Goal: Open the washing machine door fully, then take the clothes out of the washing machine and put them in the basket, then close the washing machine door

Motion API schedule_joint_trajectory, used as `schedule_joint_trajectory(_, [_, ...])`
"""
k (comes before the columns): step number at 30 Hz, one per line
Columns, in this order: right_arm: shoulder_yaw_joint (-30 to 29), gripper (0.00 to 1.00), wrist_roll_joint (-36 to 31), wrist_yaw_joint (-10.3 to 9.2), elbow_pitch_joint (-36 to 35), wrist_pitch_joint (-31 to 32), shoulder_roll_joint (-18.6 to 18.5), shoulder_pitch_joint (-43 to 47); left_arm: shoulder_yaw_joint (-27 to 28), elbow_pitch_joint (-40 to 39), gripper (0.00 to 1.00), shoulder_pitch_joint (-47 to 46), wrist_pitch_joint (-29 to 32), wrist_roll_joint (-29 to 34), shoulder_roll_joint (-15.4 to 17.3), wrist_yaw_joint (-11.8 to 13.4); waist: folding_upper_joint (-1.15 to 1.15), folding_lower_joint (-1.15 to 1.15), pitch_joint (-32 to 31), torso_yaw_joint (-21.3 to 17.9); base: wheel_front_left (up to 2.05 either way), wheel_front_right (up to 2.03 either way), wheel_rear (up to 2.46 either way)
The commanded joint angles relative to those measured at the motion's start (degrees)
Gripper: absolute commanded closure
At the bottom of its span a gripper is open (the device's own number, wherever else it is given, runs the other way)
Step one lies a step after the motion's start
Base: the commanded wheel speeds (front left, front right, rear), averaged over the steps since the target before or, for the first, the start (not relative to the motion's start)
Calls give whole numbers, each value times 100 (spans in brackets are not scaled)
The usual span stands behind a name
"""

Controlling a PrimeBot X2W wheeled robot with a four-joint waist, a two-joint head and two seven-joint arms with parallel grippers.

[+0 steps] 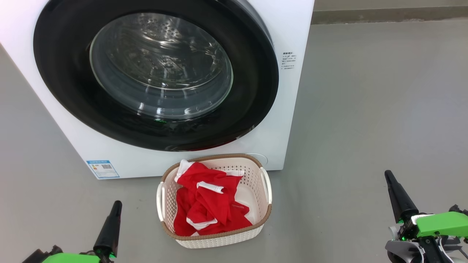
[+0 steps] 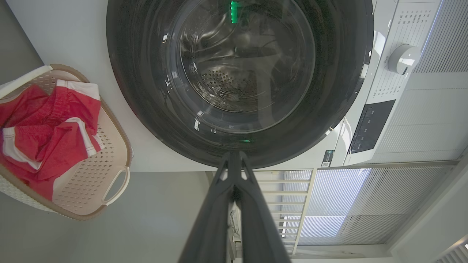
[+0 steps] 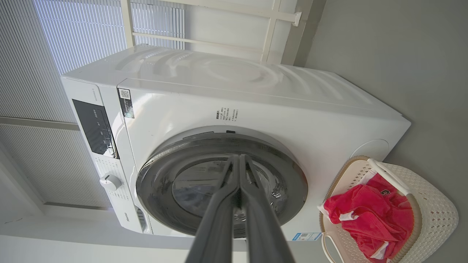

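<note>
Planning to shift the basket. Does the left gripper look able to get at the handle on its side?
Probably yes. Only bare floor lies between the left gripper and the basket handle facing it. Its jaws are shut, so they would have to open first.

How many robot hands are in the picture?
2. The left hand sits at the lower left, the right hand at the lower right, both shut and empty, with the basket between them.

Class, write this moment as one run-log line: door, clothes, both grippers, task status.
door: closed | clothes: in basket | left gripper: shut, empty | right gripper: shut, empty | task: looks done
</note>
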Motion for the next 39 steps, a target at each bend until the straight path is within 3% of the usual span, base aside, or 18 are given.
schedule_joint_trajectory(1, [77, 100, 11, -3, -171, 28, -27, -241, 211, -121, 100, -224, 26, -37, 78, -39, 0, 0, 0, 0, 0, 0, 0])
schedule_joint_trajectory(39, [66, 100, 2, -3, -171, 37, -20, -242, 224, -121, 100, -225, 36, -26, 69, -39, 0, 0, 0, 0, 0, 0, 0])
